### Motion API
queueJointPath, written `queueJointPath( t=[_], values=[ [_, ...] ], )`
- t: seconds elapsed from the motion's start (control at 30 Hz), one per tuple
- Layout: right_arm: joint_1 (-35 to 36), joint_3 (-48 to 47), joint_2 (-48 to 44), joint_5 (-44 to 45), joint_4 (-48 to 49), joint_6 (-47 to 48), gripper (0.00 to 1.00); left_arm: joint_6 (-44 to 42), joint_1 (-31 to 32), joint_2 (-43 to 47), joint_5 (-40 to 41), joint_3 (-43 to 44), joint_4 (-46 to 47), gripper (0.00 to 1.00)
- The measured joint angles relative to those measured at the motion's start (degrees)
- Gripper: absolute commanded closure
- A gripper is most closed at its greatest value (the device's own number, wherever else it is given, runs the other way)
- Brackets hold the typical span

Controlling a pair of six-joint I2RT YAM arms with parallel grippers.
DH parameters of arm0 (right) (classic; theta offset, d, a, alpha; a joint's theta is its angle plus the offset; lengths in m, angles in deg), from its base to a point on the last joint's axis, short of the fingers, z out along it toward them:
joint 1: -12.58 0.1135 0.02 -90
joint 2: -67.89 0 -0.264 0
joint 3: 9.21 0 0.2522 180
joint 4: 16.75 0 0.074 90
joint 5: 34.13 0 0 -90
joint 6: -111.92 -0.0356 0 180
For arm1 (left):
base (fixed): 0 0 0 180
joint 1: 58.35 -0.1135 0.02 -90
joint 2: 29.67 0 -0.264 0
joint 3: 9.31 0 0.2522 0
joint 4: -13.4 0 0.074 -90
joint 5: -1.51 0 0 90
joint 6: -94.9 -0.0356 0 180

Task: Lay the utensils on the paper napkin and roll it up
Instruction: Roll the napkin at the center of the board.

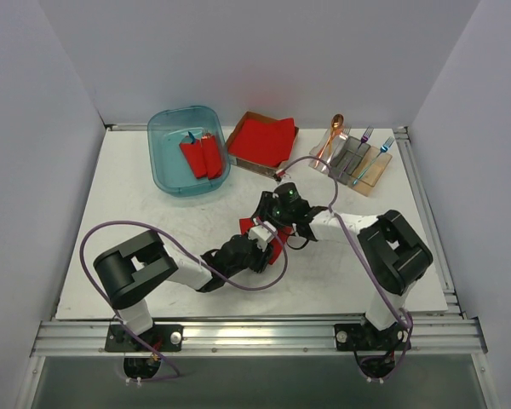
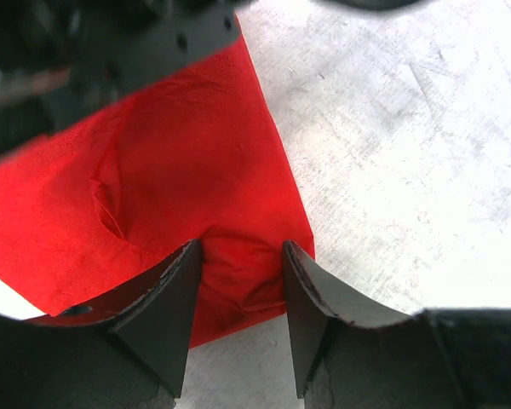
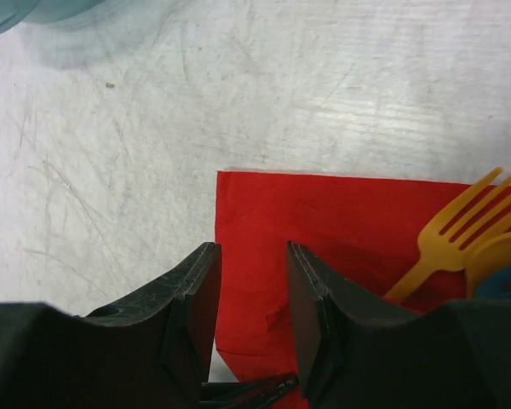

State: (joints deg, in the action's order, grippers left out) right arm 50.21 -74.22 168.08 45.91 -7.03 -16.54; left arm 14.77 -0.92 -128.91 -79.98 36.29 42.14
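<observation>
Left wrist view: the left gripper (image 2: 242, 264) has its jaws part-spread, straddling a puckered edge of the thin red paper napkin (image 2: 170, 170). The right gripper (image 3: 251, 264), jaws also spread, brackets a napkin corner. Toward 3 o'clock an orange-yellow plastic fork (image 3: 450, 243) and a blue plastic utensil (image 3: 509, 281) lie on it. Loading looks done; the rolling is still to do.

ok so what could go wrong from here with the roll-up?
The thin red paper napkin is puckered between the fingers of the left gripper, so it may tear or bunch. The orange-yellow plastic fork has tines at the napkin's edge and could slip out. The right gripper sits very close to the left; they might collide.
</observation>
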Motion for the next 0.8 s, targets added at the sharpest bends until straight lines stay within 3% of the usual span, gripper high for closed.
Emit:
queueJointPath(
  t=[0.13,0.17,0.27,0.33,0.43,0.53,0.57,0.8],
  values=[
    [-2.3,0.1,-0.6,-0.2,-0.1,0.2,0.57,0.1,0.0,-0.1,-0.1,0.0,0.2,0.48],
    [-2.9,0.4,-1.3,-0.3,-0.1,0.2,0.5,0.1,0.0,-0.1,-0.1,0.0,0.2,0.48],
    [-4.7,3.2,-5.2,-0.5,0.1,0.3,0.42,0.1,0.0,-0.1,-0.2,0.0,0.3,0.48],
    [-5.6,5.8,-8.8,-0.5,0.1,0.4,0.42,0.0,0.0,-0.1,-0.3,-0.1,0.4,0.48],
    [-6.1,9.3,-14.0,-0.6,0.3,0.5,0.48,0.0,0.0,-0.1,-0.5,-0.2,0.6,0.48],
    [-6.1,12.0,-17.9,-0.9,0.8,0.6,0.69,0.0,0.0,-0.1,-0.7,-0.2,0.6,0.48],
    [-6.1,12.9,-18.7,-1.0,0.8,0.5,0.82,0.0,0.0,-0.1,-0.7,-0.2,0.6,0.48],
    [-6.1,19.3,-19.9,-3.0,3.3,-1.2,0.96,0.0,0.0,-0.1,-0.8,-0.2,0.6,0.48]
  ],
)
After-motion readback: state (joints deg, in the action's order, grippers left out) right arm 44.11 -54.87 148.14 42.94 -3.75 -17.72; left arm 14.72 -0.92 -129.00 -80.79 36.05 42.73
